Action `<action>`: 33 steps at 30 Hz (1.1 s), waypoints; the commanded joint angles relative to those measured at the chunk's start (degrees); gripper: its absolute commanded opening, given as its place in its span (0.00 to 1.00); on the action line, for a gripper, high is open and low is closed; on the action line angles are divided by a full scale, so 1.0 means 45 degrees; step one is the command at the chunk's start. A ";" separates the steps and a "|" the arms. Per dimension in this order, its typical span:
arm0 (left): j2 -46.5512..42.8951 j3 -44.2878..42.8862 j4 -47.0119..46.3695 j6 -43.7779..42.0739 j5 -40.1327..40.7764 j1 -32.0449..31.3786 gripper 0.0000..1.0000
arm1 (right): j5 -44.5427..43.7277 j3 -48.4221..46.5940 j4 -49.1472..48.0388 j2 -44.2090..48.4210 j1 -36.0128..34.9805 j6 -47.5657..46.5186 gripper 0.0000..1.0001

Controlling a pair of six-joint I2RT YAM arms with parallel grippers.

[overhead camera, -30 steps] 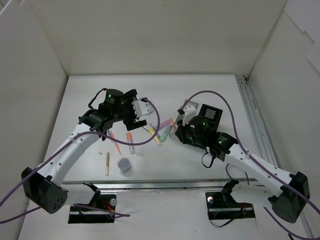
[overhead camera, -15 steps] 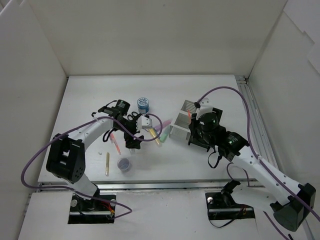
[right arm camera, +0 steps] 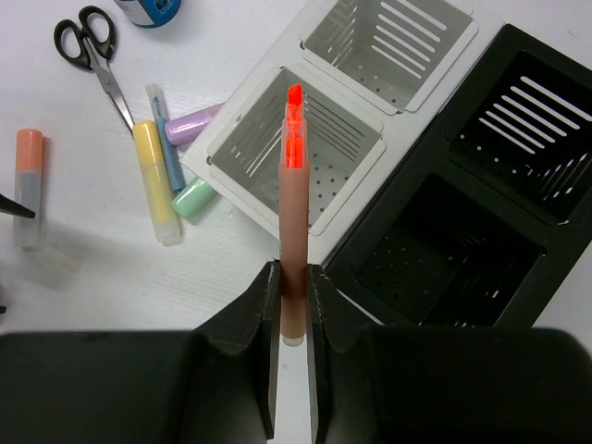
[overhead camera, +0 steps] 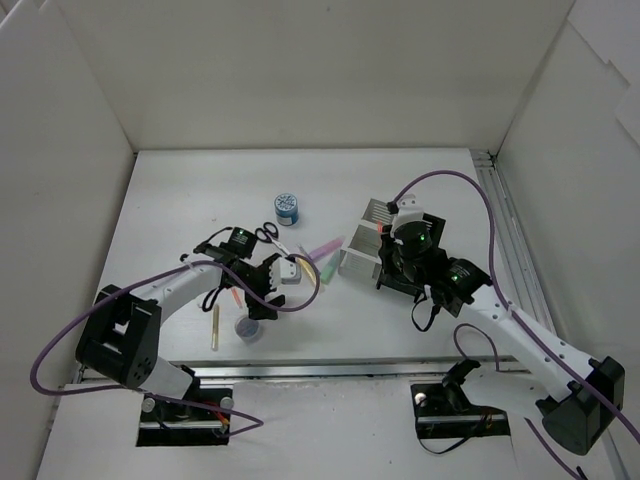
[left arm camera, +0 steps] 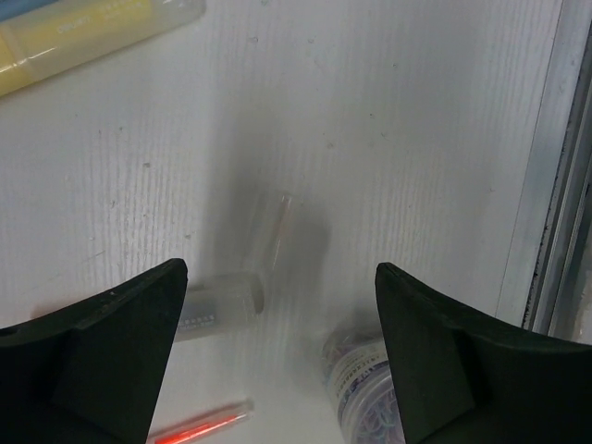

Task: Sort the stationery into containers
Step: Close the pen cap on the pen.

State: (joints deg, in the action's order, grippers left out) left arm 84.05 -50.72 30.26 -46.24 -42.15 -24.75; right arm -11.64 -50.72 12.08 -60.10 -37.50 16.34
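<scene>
left gripper [left arm camera: 277,277] jaws spread, empty, above table [left arm camera: 398,111] — jar [left arm camera: 361,393] near one finger | right gripper [right arm camera: 293,277] pinches orange marker [right arm camera: 293,203], tip over organizer [right arm camera: 231,116] — pinch clear only in wrist view | scissors [right arm camera: 92,55], tin [overhead camera: 288,208] farther

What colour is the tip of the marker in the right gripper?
The marker has a bright orange-red tip; clearest in the right wrist view.

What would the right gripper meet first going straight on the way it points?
Likely the near compartment of the white organizer: the orange marker in the right gripper points into it; depth is unclear.
</scene>
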 commanded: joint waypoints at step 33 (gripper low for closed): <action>0.2885 -0.1209 -0.0026 0.0569 0.3488 -0.2117 0.18 | -0.0812 -0.0780 -0.0398 0.0191 0.0110 0.0276 0.00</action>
State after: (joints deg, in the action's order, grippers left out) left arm 95.94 -56.47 26.50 -42.57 -26.70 -33.80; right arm -13.34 -51.13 12.25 -59.35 -37.45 17.61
